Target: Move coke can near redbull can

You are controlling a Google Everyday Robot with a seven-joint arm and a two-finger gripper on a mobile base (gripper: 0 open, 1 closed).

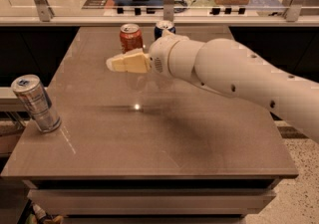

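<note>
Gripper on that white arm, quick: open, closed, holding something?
Gripper: open or closed cannot be told, holding nothing visible; it hovers over the table, close to the coke can.

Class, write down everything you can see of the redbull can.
The redbull can is slim and metallic silver, with blue panels and a silver top. It stands on its base near the left edge of the table, looks slightly tilted in this view, and touches only the tabletop. The tool hovers well away, near the coke can at the far side.

Three cans — coke can (131, 38), redbull can (37, 103), blue can (163, 27) — one end effector (112, 63) over table (164, 138).
</note>
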